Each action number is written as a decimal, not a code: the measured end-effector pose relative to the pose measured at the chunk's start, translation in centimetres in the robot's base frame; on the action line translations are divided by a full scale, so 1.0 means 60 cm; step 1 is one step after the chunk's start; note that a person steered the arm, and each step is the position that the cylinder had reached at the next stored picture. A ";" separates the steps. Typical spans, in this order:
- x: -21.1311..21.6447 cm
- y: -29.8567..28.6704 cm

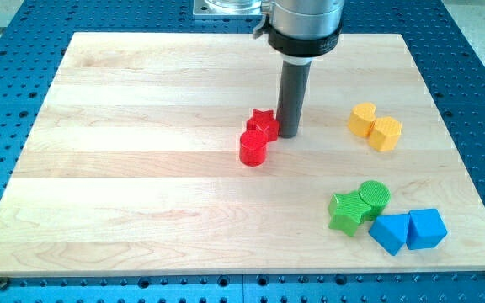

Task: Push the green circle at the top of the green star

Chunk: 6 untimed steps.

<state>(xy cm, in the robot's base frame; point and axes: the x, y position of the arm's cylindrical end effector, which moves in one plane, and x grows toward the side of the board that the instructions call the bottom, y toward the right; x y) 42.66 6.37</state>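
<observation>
The green circle point(375, 199) sits at the view's lower right, touching the upper right side of the green star point(345, 211). My tip point(290, 135) rests on the board near the middle, just right of the red star point(263, 123). It is well up and to the left of both green blocks.
A red circle point(253, 148) touches the red star's lower left. Two yellow blocks point(363, 119) point(386, 133) lie at the right. Two blue blocks point(391, 232) point(427, 228) lie just right of and below the green pair. The wooden board point(141, 168) has a blue perforated surround.
</observation>
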 end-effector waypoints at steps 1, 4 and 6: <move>0.036 0.061; 0.181 0.251; 0.232 0.091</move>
